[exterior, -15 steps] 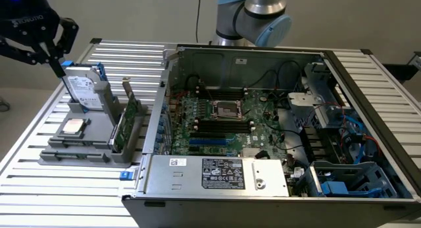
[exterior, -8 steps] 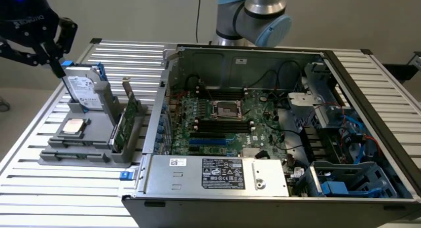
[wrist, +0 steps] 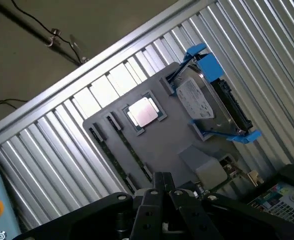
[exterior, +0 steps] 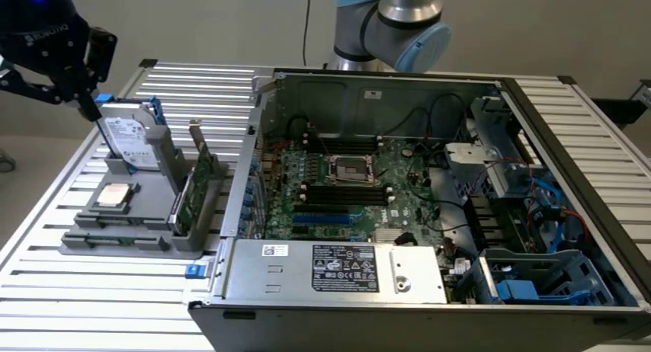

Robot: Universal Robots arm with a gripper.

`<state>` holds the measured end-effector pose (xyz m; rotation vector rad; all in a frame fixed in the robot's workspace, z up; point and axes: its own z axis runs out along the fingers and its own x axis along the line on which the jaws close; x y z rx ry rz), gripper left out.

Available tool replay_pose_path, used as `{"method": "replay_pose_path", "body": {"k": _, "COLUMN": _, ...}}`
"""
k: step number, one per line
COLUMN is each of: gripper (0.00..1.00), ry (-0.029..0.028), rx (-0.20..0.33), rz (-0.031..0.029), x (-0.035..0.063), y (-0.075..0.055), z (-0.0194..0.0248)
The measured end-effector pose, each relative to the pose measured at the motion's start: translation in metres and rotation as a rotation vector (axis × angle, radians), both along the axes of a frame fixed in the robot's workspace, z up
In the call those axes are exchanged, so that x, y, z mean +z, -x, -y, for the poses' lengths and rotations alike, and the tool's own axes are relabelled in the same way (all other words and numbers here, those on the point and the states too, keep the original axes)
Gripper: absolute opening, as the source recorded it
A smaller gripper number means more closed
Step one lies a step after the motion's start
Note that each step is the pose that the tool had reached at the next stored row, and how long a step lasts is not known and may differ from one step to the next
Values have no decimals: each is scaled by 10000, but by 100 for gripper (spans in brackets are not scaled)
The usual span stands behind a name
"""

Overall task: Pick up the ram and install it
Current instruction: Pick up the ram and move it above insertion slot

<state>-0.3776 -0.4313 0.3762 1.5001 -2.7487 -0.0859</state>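
The ram [wrist: 113, 156] stands on edge as a thin dark-green stick in a slot of the grey holder [wrist: 177, 145]. It is seen in the exterior view as a low strip [exterior: 107, 236] at the holder's front. My gripper [wrist: 162, 189] hovers above the holder with its fingers shut together and nothing between them. In the exterior view the gripper [exterior: 88, 102] hangs at the upper left, over the holder's back end near the hard drive [exterior: 133, 135]. The open computer case [exterior: 569, 131] lies to the exterior view's right, with black memory slots [exterior: 346, 192] on its motherboard.
The holder also carries a CPU [wrist: 144, 112], a hard drive in a blue caddy [wrist: 207, 100] and a tall green expansion card [exterior: 198, 188]. All of it rests on a slatted metal table [exterior: 81, 291]. The arm's base [exterior: 392, 24] stands behind the case.
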Motion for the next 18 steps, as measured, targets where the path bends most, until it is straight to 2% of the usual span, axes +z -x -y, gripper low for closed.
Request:
{"method": "replay_pose_path", "body": {"k": 11, "gripper": 11, "ry": 7, "rx": 2004, "rz": -1, "x": -22, "y": 1, "z": 0}}
{"method": "replay_pose_path", "body": {"k": 15, "gripper": 11, "ry": 88, "rx": 2658, "rz": -7, "x": -24, "y": 4, "z": -4}}
{"method": "replay_pose_path", "body": {"k": 18, "gripper": 11, "ry": 96, "rx": 3190, "rz": -8, "x": -23, "y": 5, "z": -5}}
